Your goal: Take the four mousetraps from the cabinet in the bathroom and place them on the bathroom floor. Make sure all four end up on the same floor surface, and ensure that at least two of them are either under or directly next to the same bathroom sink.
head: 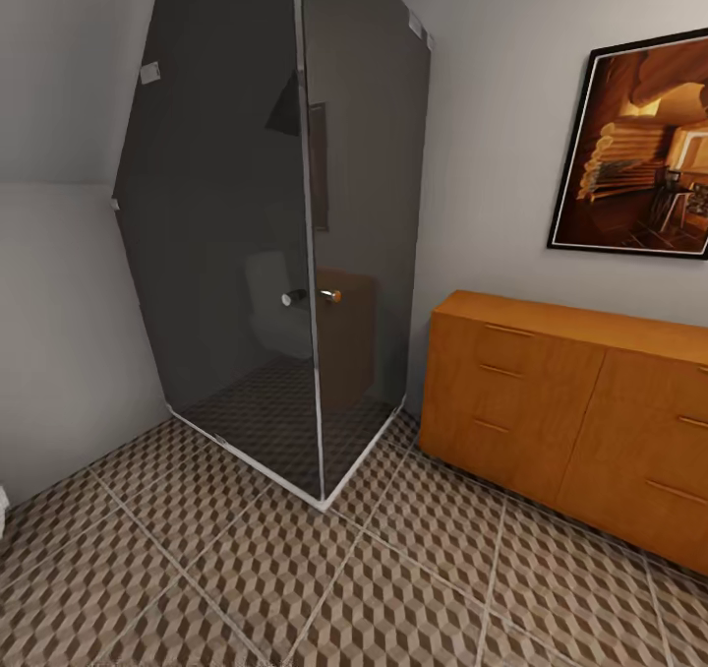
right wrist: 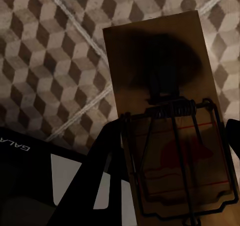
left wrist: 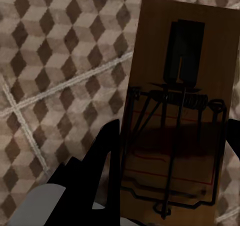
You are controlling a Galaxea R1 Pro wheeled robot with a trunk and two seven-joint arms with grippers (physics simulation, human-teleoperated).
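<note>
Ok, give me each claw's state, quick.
Left claw: shut on a mousetrap.
Right claw: shut on another mousetrap.

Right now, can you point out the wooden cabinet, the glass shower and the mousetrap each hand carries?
cabinet (head: pixel 551 392), head view, front panel.
glass shower (head: pixel 236 254), head view, left pane.
left mousetrap (left wrist: pixel 175 151), left wrist view, board middle.
right mousetrap (right wrist: pixel 170 151), right wrist view, board middle.

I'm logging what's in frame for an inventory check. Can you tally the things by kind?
Brown wooden mousetraps with dark metal parts: 2
Orange-brown wooden cabinet with bar handles: 1
Dark glass shower enclosure: 1
Black-framed wall picture: 1
Total: 5
</note>
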